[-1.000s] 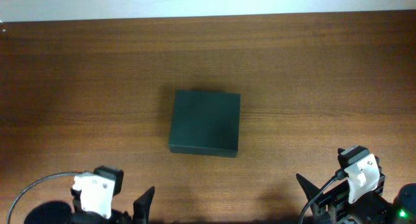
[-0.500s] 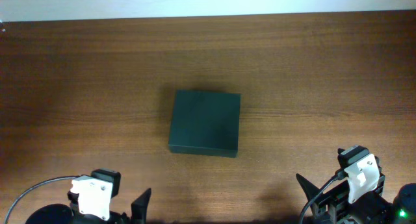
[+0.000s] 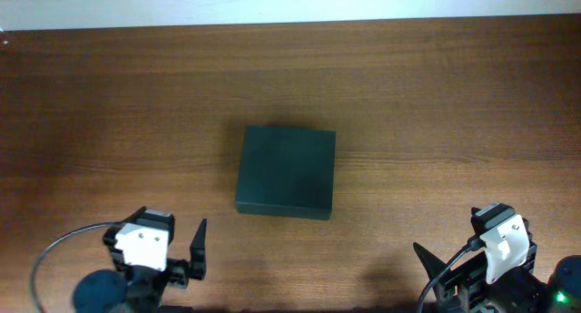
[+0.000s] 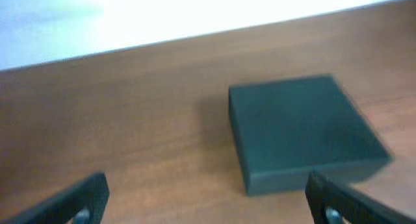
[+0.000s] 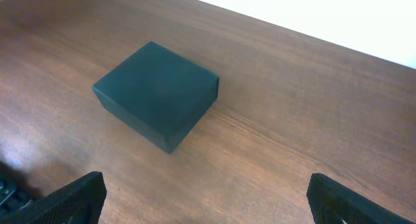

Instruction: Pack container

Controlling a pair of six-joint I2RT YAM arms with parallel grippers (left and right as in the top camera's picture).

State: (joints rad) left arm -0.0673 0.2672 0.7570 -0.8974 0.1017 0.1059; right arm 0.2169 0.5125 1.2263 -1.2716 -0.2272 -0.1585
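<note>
The container (image 3: 286, 172) is a dark green-black box with its flat lid closed, in the middle of the wooden table. My left gripper (image 3: 156, 233) is at the near left, open wide and empty, below and left of the box. In the left wrist view the container (image 4: 302, 130) lies ahead and to the right of the open gripper (image 4: 208, 201). My right gripper (image 3: 495, 254) is at the near right, open and empty. In the right wrist view the container (image 5: 156, 94) lies far ahead and to the left of the open gripper (image 5: 208, 201).
The brown wooden table (image 3: 436, 95) ends at a white strip along its far edge (image 3: 290, 3). A grey cable (image 3: 54, 254) loops beside the left arm. No other loose objects show.
My left gripper has moved up from the near edge toward the container, and its wrist view is blurred. The right arm and the container have not moved.
</note>
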